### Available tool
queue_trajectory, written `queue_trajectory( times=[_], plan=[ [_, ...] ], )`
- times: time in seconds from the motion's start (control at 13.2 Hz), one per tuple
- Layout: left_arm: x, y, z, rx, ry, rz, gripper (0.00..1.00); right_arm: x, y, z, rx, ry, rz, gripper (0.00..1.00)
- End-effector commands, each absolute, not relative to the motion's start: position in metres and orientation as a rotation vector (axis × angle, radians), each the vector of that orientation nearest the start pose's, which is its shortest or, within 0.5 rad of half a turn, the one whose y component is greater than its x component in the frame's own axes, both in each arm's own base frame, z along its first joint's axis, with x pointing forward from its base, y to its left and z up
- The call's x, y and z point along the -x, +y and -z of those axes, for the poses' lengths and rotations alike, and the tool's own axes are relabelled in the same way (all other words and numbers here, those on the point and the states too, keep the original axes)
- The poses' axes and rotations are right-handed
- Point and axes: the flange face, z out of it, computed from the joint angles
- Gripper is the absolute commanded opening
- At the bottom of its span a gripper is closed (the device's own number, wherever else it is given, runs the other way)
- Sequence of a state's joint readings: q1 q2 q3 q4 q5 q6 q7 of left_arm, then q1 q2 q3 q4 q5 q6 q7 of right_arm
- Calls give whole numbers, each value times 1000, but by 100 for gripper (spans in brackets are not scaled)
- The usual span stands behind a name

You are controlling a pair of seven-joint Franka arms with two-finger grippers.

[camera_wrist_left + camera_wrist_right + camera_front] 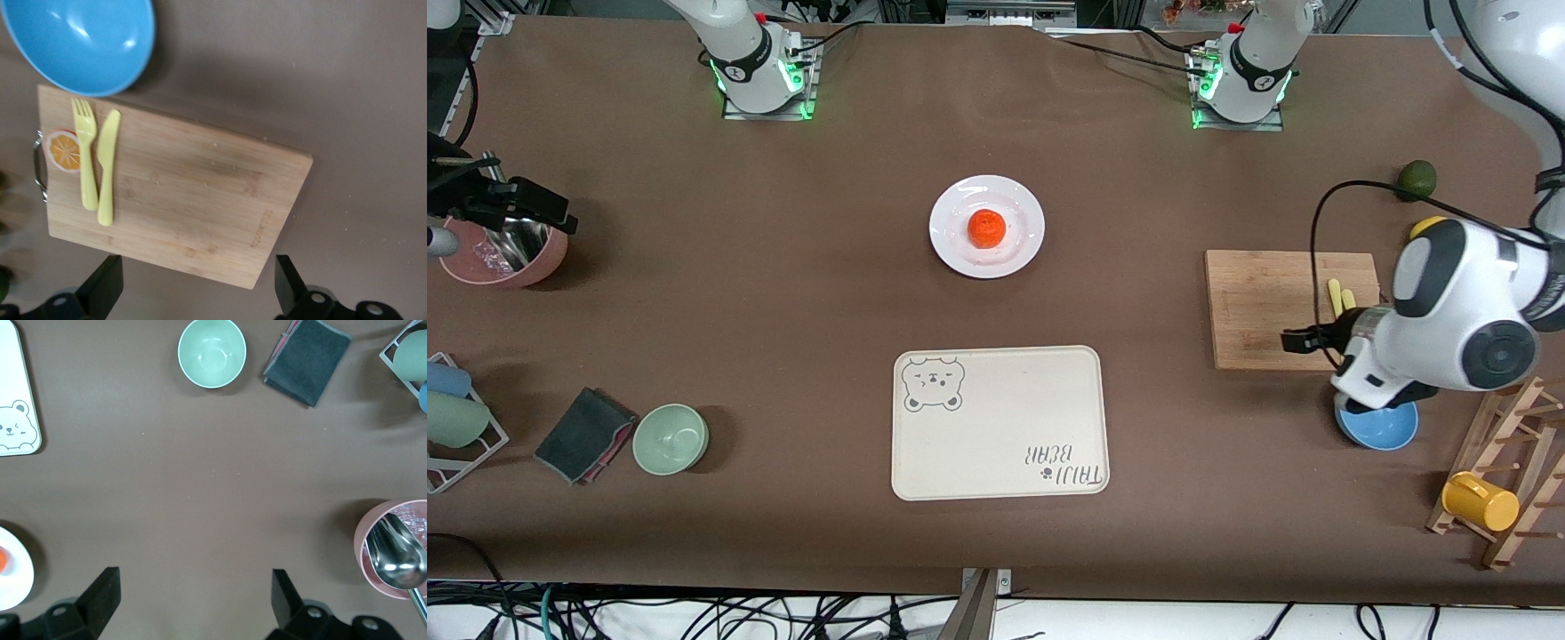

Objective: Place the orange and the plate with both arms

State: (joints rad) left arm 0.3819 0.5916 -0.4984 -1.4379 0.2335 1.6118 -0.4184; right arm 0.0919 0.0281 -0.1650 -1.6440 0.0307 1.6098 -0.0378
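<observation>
The orange (987,228) sits in the middle of the white plate (959,249), at the table's centre between the two arm bases. A sliver of the orange (3,560) and the plate's rim (15,577) show at the edge of the right wrist view. The beige bear-print tray (999,423) lies nearer the front camera than the plate. My left gripper (1303,340) (197,290) is open and empty over the wooden cutting board (1280,307). My right gripper (543,212) (193,600) is open and empty over bare table beside the pink bowl (503,258).
A yellow fork and knife (93,160) lie on the cutting board. A blue bowl (1378,428), a rack with a yellow mug (1480,500) and an avocado (1416,180) are at the left arm's end. A green bowl (671,437), a grey cloth (585,434) and a cup rack (454,427) are at the right arm's end.
</observation>
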Motion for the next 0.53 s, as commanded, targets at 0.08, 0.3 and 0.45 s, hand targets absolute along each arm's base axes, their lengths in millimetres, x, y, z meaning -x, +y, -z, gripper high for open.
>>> queue_trajectory(
  times=[0.08,0.3,0.45],
  plan=[
    [-670,58,-394,3147,-433,-482,100,-559,-25,-585,3105,10,-111,100],
    [-664,74,-431,3167,-456,-396,100,-555,1,-562,3078,-42,-297,100],
    [-661,73,-441,3161,-454,-382,100,-544,20,-548,2981,-72,-466,100]
  ],
)
